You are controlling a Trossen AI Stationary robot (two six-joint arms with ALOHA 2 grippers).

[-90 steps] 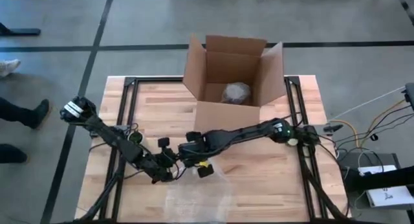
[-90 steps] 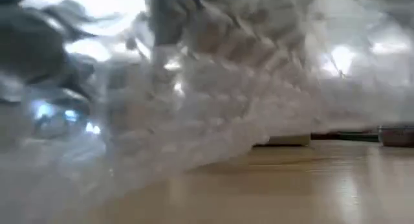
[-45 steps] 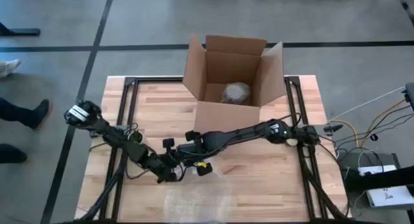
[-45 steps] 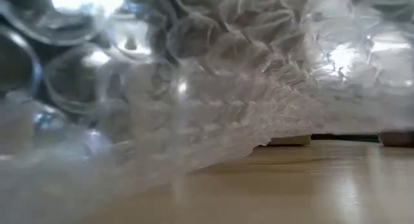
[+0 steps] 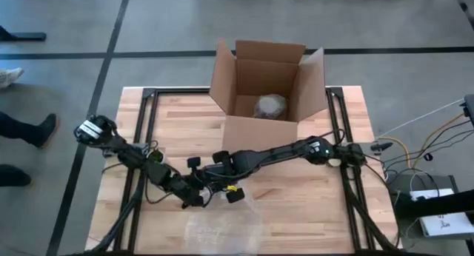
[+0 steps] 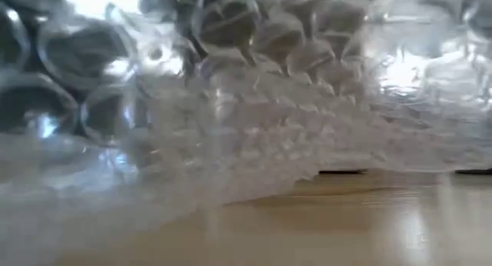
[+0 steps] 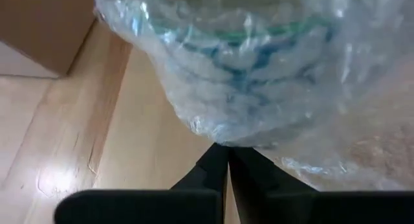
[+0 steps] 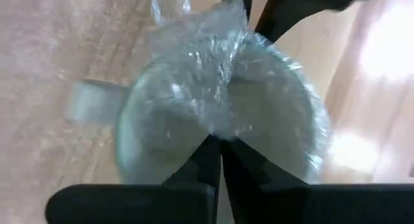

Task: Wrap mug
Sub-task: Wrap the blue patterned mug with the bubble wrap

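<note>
The mug (image 7: 259,49), pale with blue-green bands, shows through the clear bubble wrap (image 5: 222,225) that covers it, between the two grippers near the table's front middle. The right wrist view looks down into the mug's round mouth (image 8: 259,114), where wrap is bunched. My left gripper (image 5: 197,199) comes from the left and my right gripper (image 5: 224,188) from the right, both shut on the wrap. The rest of the sheet lies spread on the table toward the near edge and fills the low view (image 6: 231,128). My left gripper pinches the bubble wrap's lower bulge (image 7: 226,141) under the wrapped mug between its two shut fingers; one layer or several, I cannot tell. My right gripper pinches a bunched tuft of wrap (image 8: 218,128) over the mug's mouth between its shut fingers, coming from above.
An open cardboard box (image 5: 266,78) stands at the table's far middle with a wrapped bundle (image 5: 270,106) inside. Bare wood lies to the right of the grippers. A person's shoes (image 5: 41,129) show on the floor left of the table.
My left gripper has crept a little toward the table's right and near edge. In the low view the bubble wrap has sunk and drawn closer, its bubbles looming larger.
</note>
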